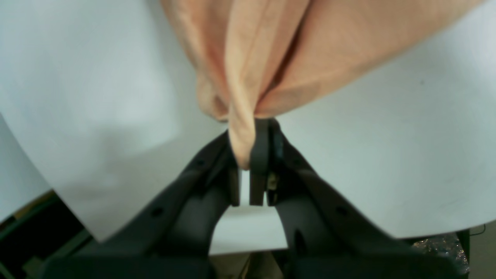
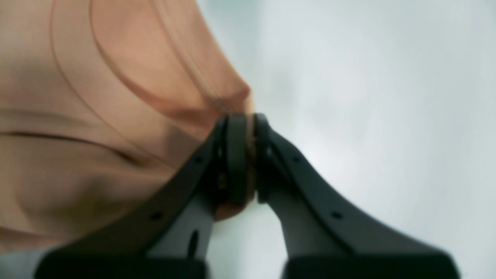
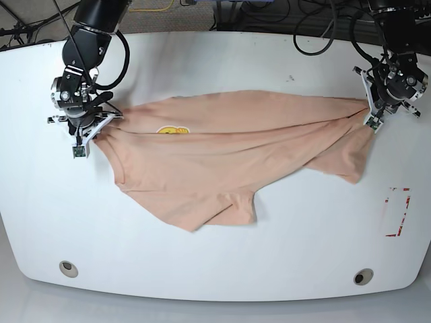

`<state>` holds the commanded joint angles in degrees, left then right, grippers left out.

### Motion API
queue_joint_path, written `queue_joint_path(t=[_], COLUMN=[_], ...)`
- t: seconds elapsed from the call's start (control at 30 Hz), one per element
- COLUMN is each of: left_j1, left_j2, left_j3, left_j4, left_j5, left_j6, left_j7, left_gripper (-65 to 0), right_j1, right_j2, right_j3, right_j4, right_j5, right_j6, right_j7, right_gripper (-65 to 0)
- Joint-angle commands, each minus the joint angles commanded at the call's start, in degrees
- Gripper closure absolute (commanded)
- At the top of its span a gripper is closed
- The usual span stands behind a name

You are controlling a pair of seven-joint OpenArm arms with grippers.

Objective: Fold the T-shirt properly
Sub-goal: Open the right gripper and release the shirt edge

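The peach T-shirt [image 3: 229, 151] is stretched across the white table between both arms, with a small yellow smiley print [image 3: 173, 130] near its left end. At the shirt's left end my right gripper [image 3: 101, 128] is shut on the fabric, and the right wrist view shows cloth [image 2: 116, 116] pinched between the black fingers [image 2: 237, 155]. At the right end my left gripper [image 3: 368, 111] is shut on a bunched strip of the shirt [image 1: 248, 77], which is squeezed between its pads [image 1: 259, 155]. A sleeve [image 3: 222, 212] trails toward the front.
The white table [image 3: 215, 269] has two round holes near the front edge [image 3: 67, 268] [image 3: 363, 276]. A red dashed rectangle mark [image 3: 397, 212] lies at the right. Cables run along the back edge [image 3: 269, 13].
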<state>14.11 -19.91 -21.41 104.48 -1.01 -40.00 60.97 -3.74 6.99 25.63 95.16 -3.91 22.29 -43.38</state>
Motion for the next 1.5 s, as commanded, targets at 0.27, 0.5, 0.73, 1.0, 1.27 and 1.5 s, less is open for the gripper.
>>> queue_joint_path(t=[0.27,0.5,0.73,1.0,1.27,1.5], left_j1=[0.26,0.26,0.26,0.26,0.26,0.26], left_j2=[-0.09,-0.09,0.26,0.26,0.35,0.35], left_j3=[-0.53,-0.70,-0.62,-0.44,-0.26,-0.26], left_j4=[0.00,0.00,0.00,-0.18,-0.09,-0.09], left_j5=[0.00,0.00,0.00,0.00,0.00,0.00], left_j6=[0.00,0.00,0.00,0.00,0.00,0.00], left_j7=[0.00,0.00,0.00,0.00,0.00,0.00], left_gripper=[0.0,0.0,0.0,0.0,0.0,0.0], right_j1=[-0.35,0.09,3.34,12.75,24.53,31.74], right_j2=[-0.53,-2.99,-6.07,-5.98,-5.54,-3.16], right_j3=[-0.18,-0.18,-0.70,-4.31,-4.75,-4.75], right_j4=[-1.23,1.58,6.95,-2.11,-19.25,-33.49], right_j5=[0.00,0.00,0.00,0.00,-0.62,-0.53], right_j6=[0.00,0.00,0.18,1.49,3.96,4.04], right_j7=[0.00,-0.09,-0.35,-0.09,3.96,10.29], right_gripper=[-12.4,-51.2,-63.6,-63.6,-63.4,-63.4])
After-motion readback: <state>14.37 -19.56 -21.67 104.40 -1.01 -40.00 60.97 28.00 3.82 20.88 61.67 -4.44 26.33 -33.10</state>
